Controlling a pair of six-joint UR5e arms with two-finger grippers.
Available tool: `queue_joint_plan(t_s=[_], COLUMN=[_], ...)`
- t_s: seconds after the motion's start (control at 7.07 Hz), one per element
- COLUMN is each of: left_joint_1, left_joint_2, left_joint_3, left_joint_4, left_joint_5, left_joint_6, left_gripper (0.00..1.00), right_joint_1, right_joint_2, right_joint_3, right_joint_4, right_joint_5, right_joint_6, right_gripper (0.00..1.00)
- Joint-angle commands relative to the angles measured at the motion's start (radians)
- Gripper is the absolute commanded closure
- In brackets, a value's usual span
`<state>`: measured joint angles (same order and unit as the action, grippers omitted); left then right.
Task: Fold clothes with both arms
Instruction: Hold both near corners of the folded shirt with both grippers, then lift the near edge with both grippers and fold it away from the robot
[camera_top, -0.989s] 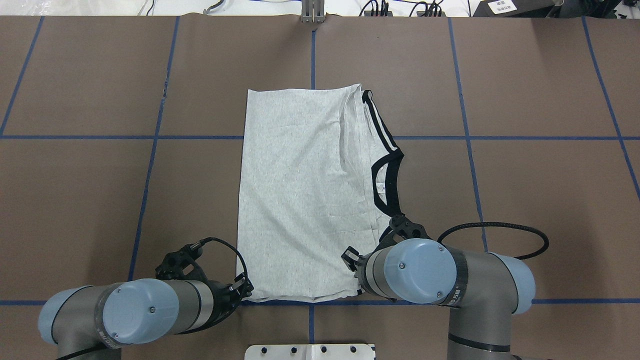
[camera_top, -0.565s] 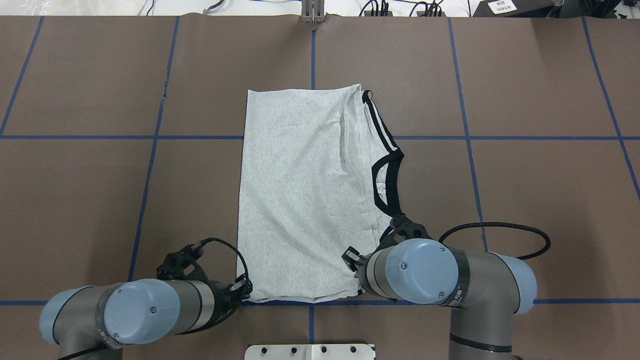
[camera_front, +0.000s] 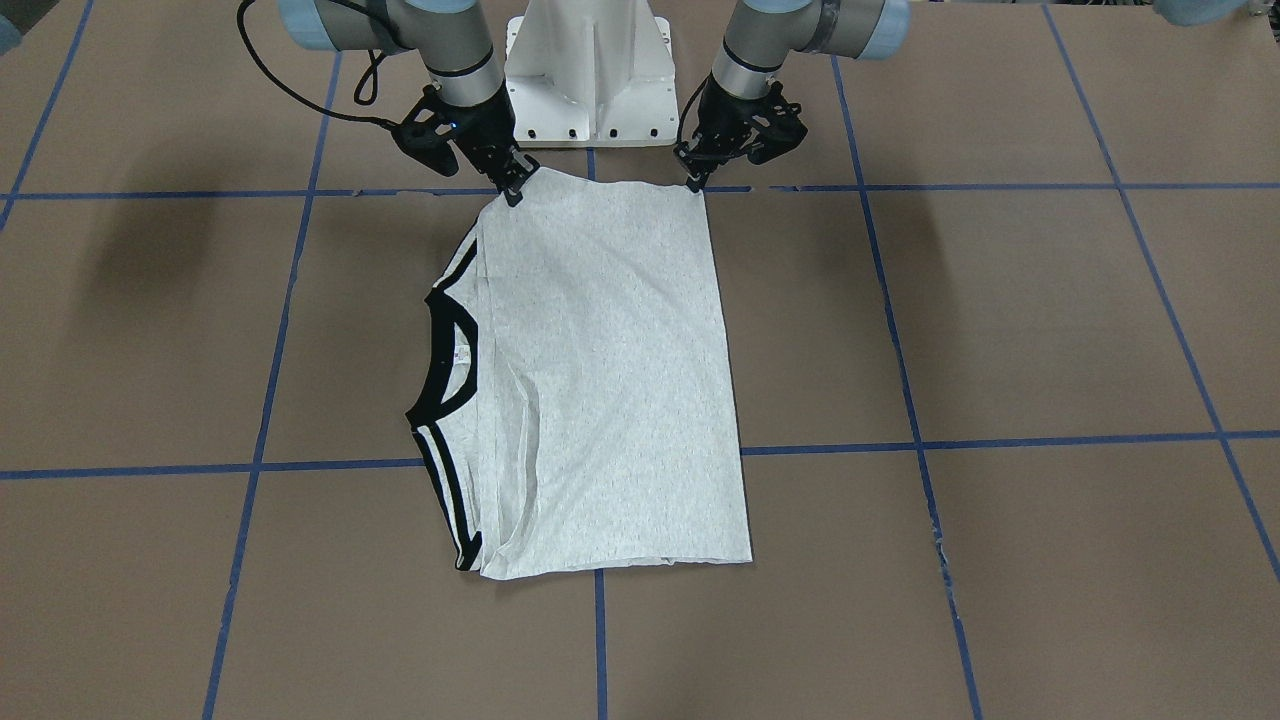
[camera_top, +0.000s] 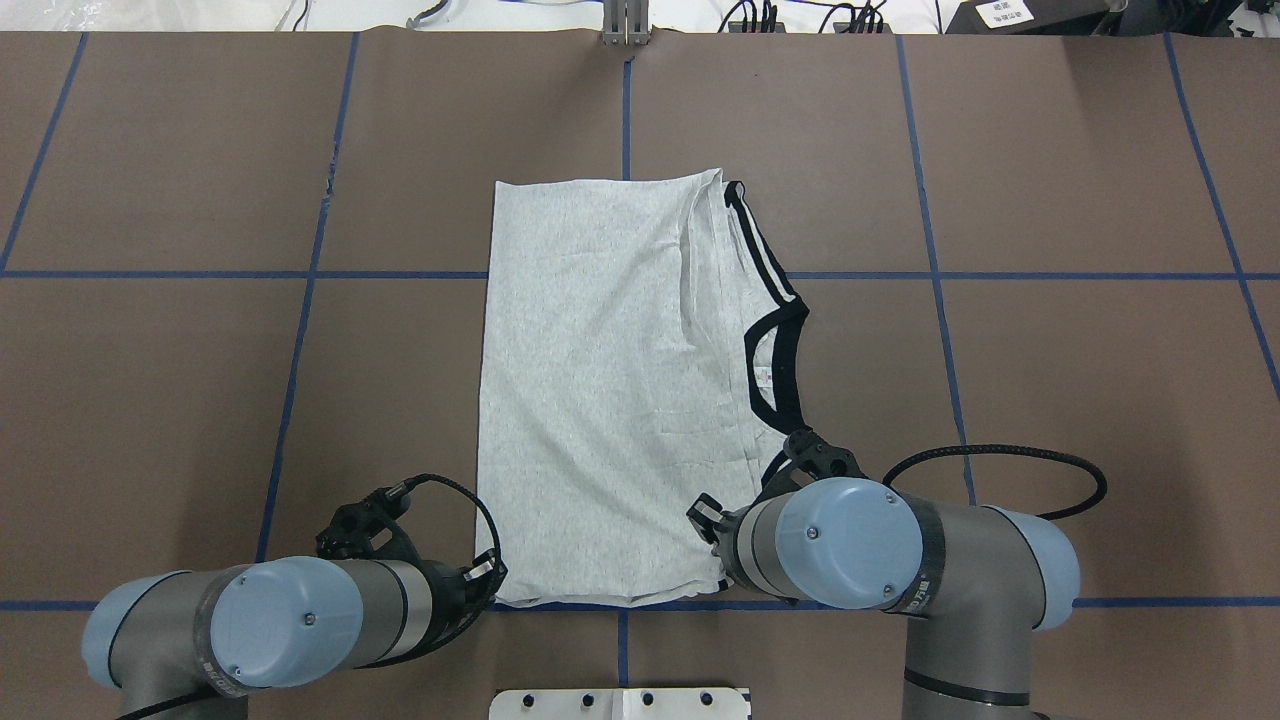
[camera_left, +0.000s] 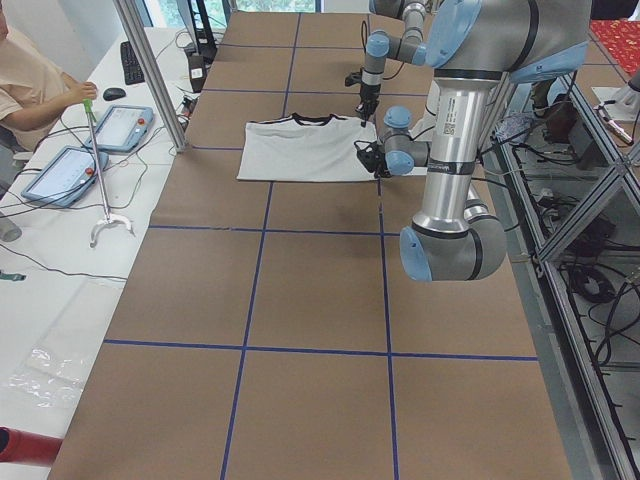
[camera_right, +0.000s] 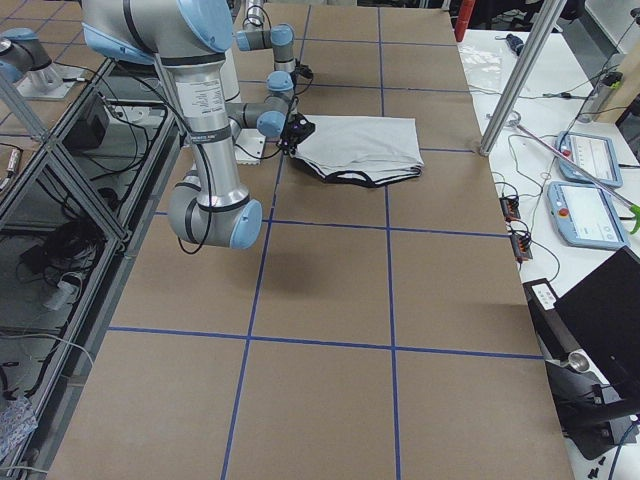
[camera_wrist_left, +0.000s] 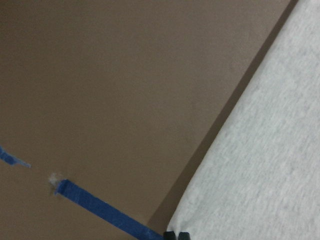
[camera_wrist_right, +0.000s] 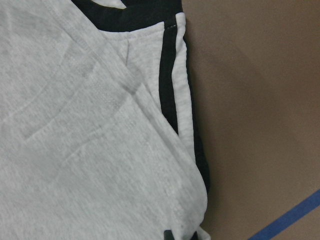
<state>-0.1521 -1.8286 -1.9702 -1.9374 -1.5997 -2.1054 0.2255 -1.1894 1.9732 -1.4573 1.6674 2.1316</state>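
Exterior front-facing view shows my left gripper (camera_front: 693, 182) and right gripper (camera_front: 513, 190) pinching T-shirt (camera_front: 600, 380) corners; overhead, wrists cover both.

Brown, perhaps paper-covered table (camera_top: 1050, 180) carries folded T-shirt (camera_top: 600, 380).

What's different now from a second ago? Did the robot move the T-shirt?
Hardly anything changed. The left arm and the right arm each slid a tiny bit toward the robot's right. The left gripper and the right gripper stayed at the T-shirt's two near corners; both now pinch it. The T-shirt lies flat where it was.
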Motion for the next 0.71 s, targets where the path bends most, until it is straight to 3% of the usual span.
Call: queue_joint_plan(t_s=[0.0,0.42,0.57], left_joint_1=[-0.004,0.005,0.006], left_joint_2=[-0.02,-0.006,-0.008], left_joint_3=[-0.039,-0.24,-0.313], left_joint_4=[0.0,0.005,0.052], left_joint_5=[-0.002,-0.005,-0.009], left_joint_6=[-0.008,-0.039,-0.044], left_gripper=[1.0,1.0,1.0], right_joint_1=[0.0,-0.061,-0.061], right_joint_2=[0.001,-0.103,-0.104], right_joint_3=[0.003,0.177,0.24], right_joint_4=[0.0,-0.017,-0.073], right_joint_5=[0.0,-0.002,0.0], right_joint_6=[0.001,0.062,0.062], right_gripper=[1.0,1.0,1.0])
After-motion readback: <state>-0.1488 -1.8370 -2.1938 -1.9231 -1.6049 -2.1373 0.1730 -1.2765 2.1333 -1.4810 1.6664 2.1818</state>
